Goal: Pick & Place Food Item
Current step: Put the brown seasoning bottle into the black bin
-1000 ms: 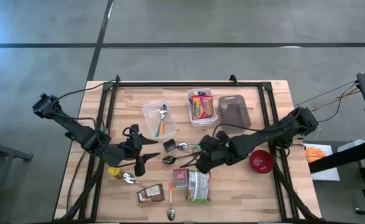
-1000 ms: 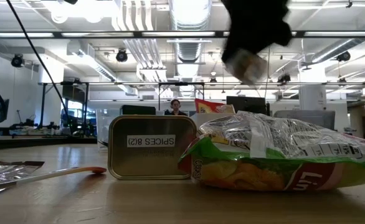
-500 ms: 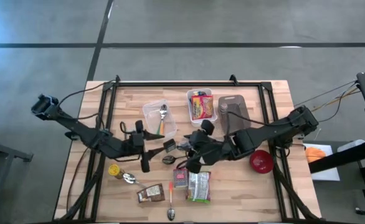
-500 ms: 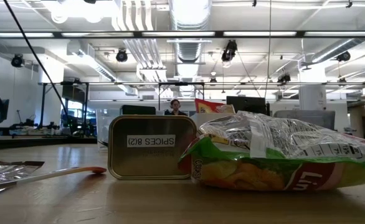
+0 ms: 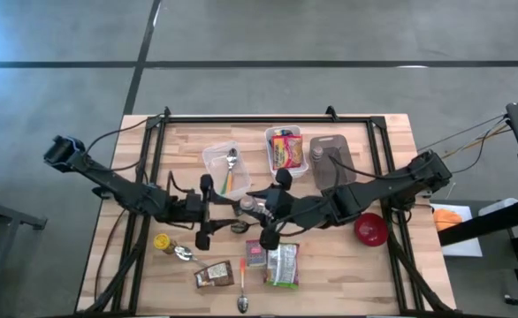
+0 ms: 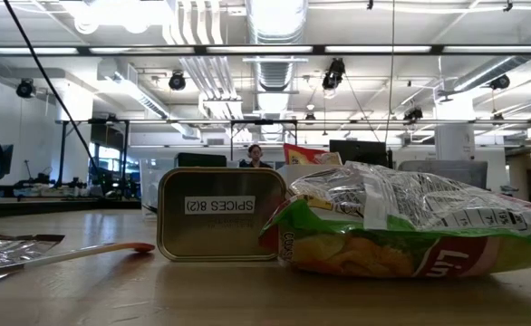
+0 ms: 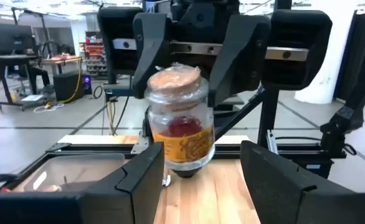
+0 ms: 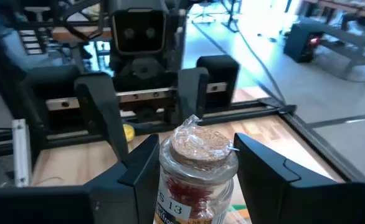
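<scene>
Right gripper [image 8: 189,180], clamped on the cork-topped jar [image 8: 198,168], now meets my parted left gripper [image 7: 198,180] at table centre, having carried it toward nine o'clock; handover seems imminent.

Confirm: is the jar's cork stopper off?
No. In the right wrist view the cork stopper sits in the jar, wrapped in clear film.
</scene>
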Robot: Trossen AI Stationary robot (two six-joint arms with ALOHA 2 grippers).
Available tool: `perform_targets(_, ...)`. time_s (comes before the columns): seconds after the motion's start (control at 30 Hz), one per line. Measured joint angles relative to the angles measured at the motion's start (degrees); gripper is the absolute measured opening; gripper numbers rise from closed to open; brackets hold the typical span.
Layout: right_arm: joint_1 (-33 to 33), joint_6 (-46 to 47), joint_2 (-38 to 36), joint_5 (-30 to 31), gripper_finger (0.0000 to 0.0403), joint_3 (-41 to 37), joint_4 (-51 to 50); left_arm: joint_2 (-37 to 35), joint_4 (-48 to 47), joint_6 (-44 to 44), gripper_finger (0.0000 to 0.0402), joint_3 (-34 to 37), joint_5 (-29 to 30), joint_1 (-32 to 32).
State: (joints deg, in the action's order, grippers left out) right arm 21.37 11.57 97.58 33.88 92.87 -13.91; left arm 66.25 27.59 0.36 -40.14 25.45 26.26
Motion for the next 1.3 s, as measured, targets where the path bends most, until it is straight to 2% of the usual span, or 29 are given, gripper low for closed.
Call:
perform_targets(0.33, 0.0, 0.0, 0.0, -2.5, 0.0166, -0.9, 2.5, 3.2, 3.8, 0.8, 0.0219, 0.0, 0.0, -1.0)
perform_targets(0.63, 0.0, -2.0, 0.6, -4.4, 0.0166, -1.1, 5.1, 3.4, 4.6, -0.7, 0.0302, -0.4, -1.2, -1.3)
perform_targets(0.8, -0.4, -3.0, 1.1, -4.6, 0.0166, -1.2, 7.2, 3.4, 5.8, -2.3, 0.0329, -0.4, -3.7, -1.4)
perform_targets(0.9, -0.7, -4.4, 1.8, -4.9, 0.0166, -1.2, 9.2, 3.4, 6.3, -2.3, 0.0333, -0.4, -5.5, -1.4)
perform_targets(1.07, -1.3, -6.1, 2.7, -9.7, 0.0166, -1.1, 13.7, 3.4, 7.4, -2.3, 0.0333, -0.4, -6.2, -1.4)
perform_targets(1.3, -1.4, -7.7, 3.2, -9.9, 0.0166, -1.2, 13.9, 3.8, 7.4, -4.2, 0.0321, -0.5, -5.9, -1.9)
